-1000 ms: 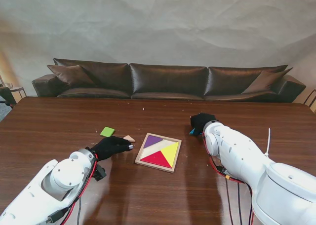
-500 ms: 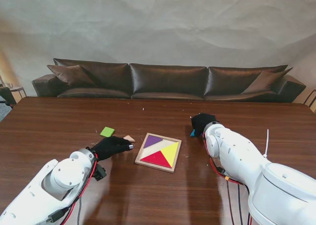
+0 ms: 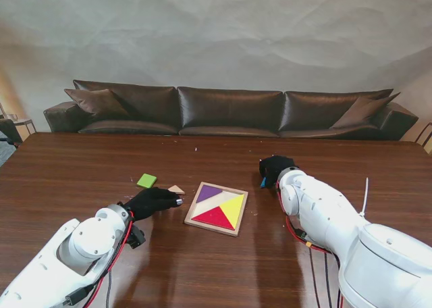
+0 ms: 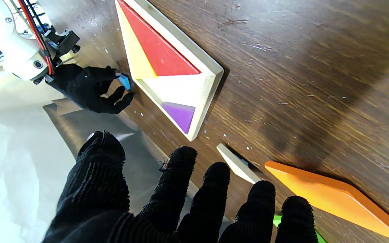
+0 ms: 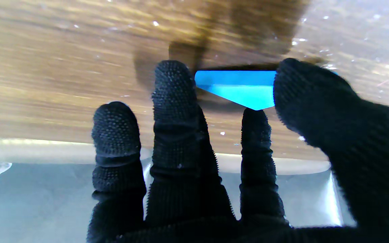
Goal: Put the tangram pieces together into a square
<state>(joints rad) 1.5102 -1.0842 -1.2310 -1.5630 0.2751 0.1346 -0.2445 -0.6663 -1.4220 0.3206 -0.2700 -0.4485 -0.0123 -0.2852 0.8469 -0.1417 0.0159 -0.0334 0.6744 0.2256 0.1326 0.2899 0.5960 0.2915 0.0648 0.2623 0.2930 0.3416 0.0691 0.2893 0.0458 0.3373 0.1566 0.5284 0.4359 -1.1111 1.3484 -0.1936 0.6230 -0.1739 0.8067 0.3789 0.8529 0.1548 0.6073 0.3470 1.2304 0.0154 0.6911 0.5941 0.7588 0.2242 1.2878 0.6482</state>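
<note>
Fingers (image 5: 176, 98) of the right hand (image 3: 273, 168) pinch a small blue triangular tangram piece (image 5: 238, 88) against the brown wooden table (image 3: 81, 166); only its wrist cam shows that properly. Left hand (image 3: 152, 200) hovers spread, holding nothing, beside the pale wooden square tray (image 3: 217, 208). Its cam catches an orange flat piece (image 4: 333, 197). No readable writing.

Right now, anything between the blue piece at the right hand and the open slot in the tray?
Nothing visible. The blue piece sits at the right hand, its fingers around it. Only bare table separates it from the tray. The tray's unfilled area has nothing in it.
</note>
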